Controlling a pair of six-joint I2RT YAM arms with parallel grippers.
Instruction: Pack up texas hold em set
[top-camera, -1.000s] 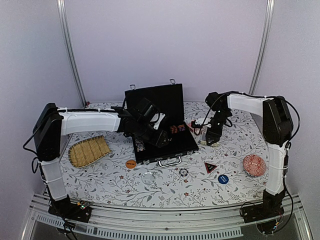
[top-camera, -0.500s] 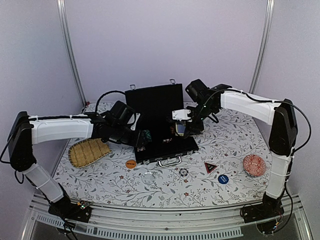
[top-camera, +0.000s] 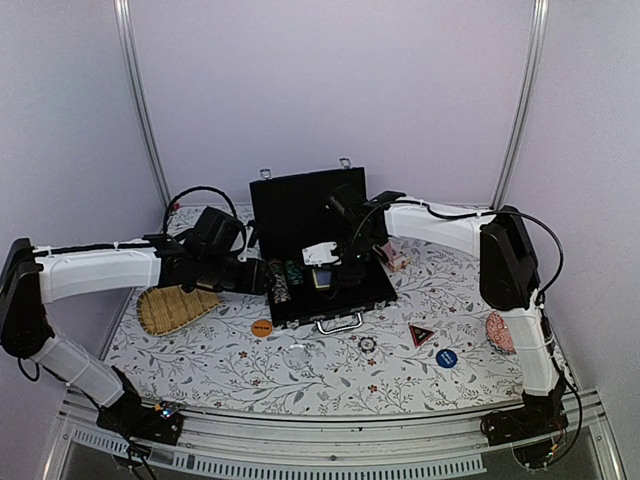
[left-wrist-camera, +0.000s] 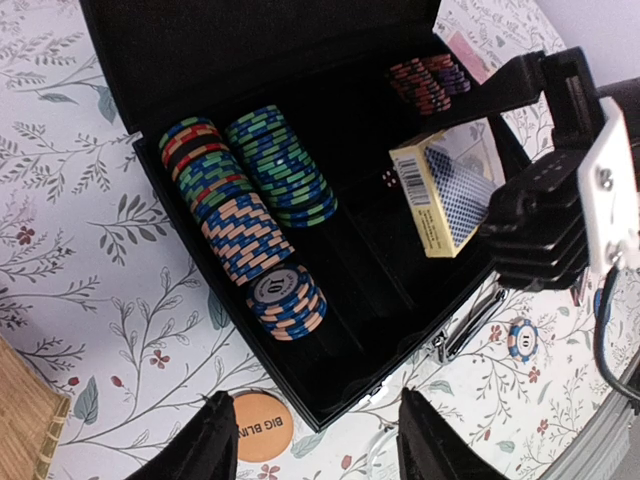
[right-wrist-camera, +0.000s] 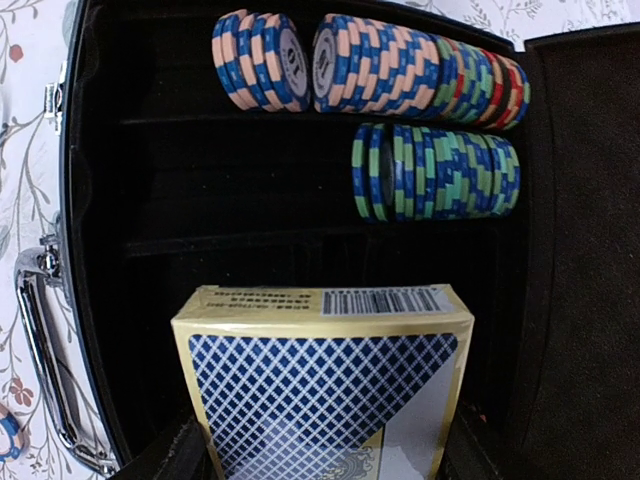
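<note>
**Overhead and wrist views.** The black case lay open at the centre of the floral table. Its lid stood upright at 12 o'clock and its silver handle faced 6 o'clock. Seen from above, rows of multicoloured poker chips filled the slots on the case's 9 o'clock side. The right gripper hung over the open base, its fingers clamped on the sides of a blue-backed card deck. The deck was clear of the chips; whether it touched the case floor could not be told. The left gripper hovered at the case's 8 o'clock corner, fingers apart with nothing between them. On the table, an orange big blind disc lay at 7 o'clock of the case, a loose chip at 5 o'clock, and a woven straw tray at 9 o'clock.
</note>
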